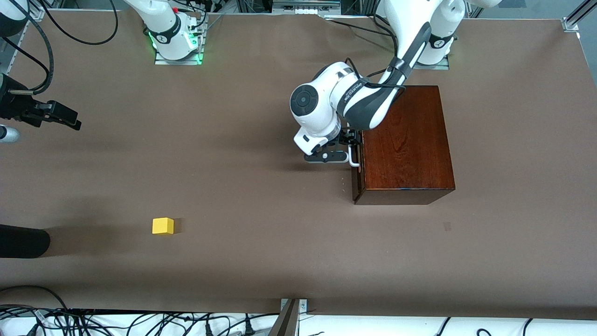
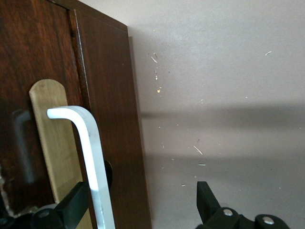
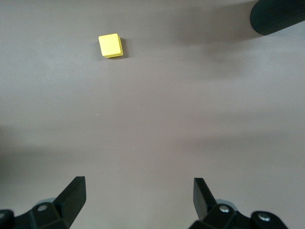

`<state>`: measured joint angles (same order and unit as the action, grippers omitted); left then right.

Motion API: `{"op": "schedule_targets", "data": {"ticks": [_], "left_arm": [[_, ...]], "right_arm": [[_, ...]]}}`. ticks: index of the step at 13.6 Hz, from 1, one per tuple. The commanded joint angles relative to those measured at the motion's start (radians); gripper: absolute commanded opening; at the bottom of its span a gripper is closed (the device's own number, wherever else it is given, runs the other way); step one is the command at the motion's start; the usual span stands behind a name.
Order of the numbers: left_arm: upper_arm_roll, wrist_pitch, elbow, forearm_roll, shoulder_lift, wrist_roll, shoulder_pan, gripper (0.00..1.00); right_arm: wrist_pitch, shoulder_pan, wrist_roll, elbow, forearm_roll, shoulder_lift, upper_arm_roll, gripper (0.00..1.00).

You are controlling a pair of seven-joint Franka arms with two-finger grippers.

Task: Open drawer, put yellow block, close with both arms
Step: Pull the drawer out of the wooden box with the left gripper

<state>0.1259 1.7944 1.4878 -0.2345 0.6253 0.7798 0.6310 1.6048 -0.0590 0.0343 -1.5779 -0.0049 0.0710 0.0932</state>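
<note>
The dark mahogany box (image 1: 406, 140) stands toward the left arm's end of the table. Its drawer front (image 2: 28, 95) sits flush and closed, with the white bar handle (image 1: 354, 157) facing the right arm's end. My left gripper (image 1: 350, 150) is open at the handle (image 2: 88, 143); in the left wrist view (image 2: 140, 200) one finger lies on each side of the bar without clamping it. The yellow block (image 1: 163, 226) lies on the table, nearer the front camera, toward the right arm's end. My right gripper (image 1: 65, 117) is open and empty above the table; its wrist view (image 3: 138, 191) shows the block (image 3: 110, 46) ahead.
A black cylindrical object (image 1: 23, 240) reaches in over the table edge at the right arm's end, also in the right wrist view (image 3: 279, 16). A small silver object (image 1: 7, 134) sits at that same edge. Brown table (image 1: 261, 210) spreads between block and box.
</note>
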Motion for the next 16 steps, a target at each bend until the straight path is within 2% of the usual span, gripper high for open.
{"op": "schedule_targets", "data": {"ticks": [1, 6, 13, 16], "left_arm": [[0.008, -0.004, 0.02, -0.011, -0.007, 0.019, -0.002, 1.0], [0.017, -0.01, 0.055, -0.008, -0.022, 0.05, 0.006, 1.0], [0.061, -0.012, 0.048, -0.008, -0.021, 0.151, 0.018, 1.0], [0.061, -0.007, 0.035, 0.046, -0.016, 0.164, 0.022, 1.0]], "right_arm": [[0.0, 0.016, 0.006, 0.01, -0.004, 0.001, -0.015, 1.0], [0.0, 0.016, 0.006, 0.01, -0.004, 0.001, -0.015, 1.0], [0.0, 0.016, 0.006, 0.01, -0.004, 0.001, -0.015, 1.0], [0.0, 0.016, 0.006, 0.01, -0.004, 0.001, -0.015, 1.0]]}}
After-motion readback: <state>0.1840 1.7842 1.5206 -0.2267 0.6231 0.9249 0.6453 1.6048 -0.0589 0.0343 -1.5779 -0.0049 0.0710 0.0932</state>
